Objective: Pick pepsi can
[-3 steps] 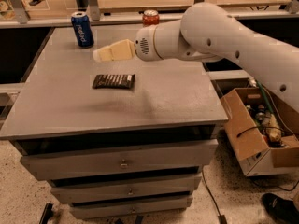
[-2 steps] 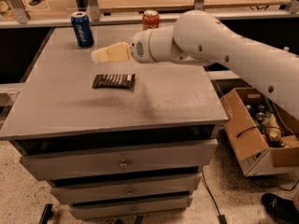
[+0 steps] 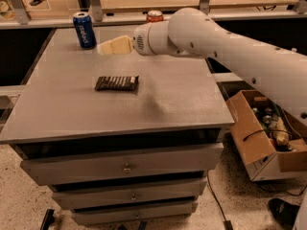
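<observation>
The pepsi can point(image 3: 84, 29) stands upright at the far left of the grey table point(image 3: 182, 104); it is dark blue with white vertical lettering and a silver top. My gripper point(image 3: 101, 48) hangs above the table just right of the can and a little nearer to me, pointing left toward it, with a small gap between them. The white arm reaches in from the right.
A red can point(image 3: 154, 16) stands at the table's far edge, partly behind the arm. A dark snack bar point(image 3: 117, 83) lies flat on the table. Drawers sit below the tabletop. An open cardboard box point(image 3: 261, 138) with clutter is on the floor at right.
The gripper has moved mostly toward the table's back, closer to the pepsi can. The can, the red can and the snack bar have not moved.
</observation>
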Action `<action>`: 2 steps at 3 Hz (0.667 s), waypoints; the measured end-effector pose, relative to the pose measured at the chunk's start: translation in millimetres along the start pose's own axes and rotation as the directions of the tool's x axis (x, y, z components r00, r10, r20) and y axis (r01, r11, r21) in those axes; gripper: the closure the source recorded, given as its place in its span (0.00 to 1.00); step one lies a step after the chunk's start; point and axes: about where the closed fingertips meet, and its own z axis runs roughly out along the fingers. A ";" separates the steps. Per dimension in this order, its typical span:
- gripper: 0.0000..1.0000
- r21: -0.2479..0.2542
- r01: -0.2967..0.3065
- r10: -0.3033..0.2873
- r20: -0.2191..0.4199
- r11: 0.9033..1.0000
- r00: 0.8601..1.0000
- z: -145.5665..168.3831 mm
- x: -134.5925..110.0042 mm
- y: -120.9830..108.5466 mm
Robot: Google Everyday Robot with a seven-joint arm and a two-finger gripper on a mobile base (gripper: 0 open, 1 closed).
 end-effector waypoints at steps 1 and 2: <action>0.00 0.000 0.000 0.000 0.000 1.000 1.000 0.0 0.0 0.1; 0.00 -0.033 0.024 -0.024 0.009 0.999 1.000 9.0 -2.7 2.1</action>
